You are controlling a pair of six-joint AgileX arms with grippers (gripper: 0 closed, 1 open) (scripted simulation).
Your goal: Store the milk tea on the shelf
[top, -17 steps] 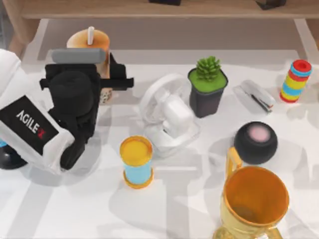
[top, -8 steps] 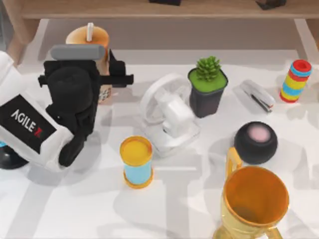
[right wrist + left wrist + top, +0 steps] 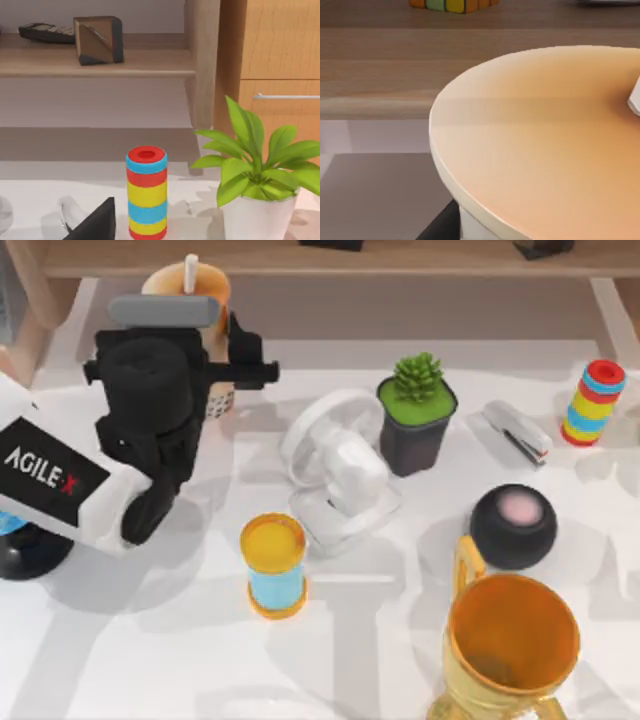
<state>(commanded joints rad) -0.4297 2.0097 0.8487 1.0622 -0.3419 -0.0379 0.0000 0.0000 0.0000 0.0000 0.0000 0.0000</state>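
The milk tea [image 3: 188, 288], a tan-orange cup with a white straw, is at the back left of the table, close to the wooden shelf [image 3: 420, 258]. My left gripper [image 3: 216, 368] is shut on the cup's side, and the arm hides most of the cup's body. The left wrist view looks down on the milk tea's lid [image 3: 535, 140], with a shelf board [image 3: 380, 60] just beyond it. A dark part of my right gripper [image 3: 95, 225] shows in the right wrist view, facing the shelf [image 3: 100, 65] and its side post [image 3: 202, 60].
A white fan [image 3: 335, 475], a potted plant [image 3: 416, 410], a stapler [image 3: 515, 432], a ringed cylinder [image 3: 592, 402], a black speaker [image 3: 513, 525], a blue can [image 3: 273, 565] and a golden trophy cup [image 3: 510, 645] stand on the table. A coloured cube [image 3: 452, 5] sits on the shelf.
My left gripper has carried the milk tea toward the back of the table and the shelf, slightly to the right. Nothing else has moved.
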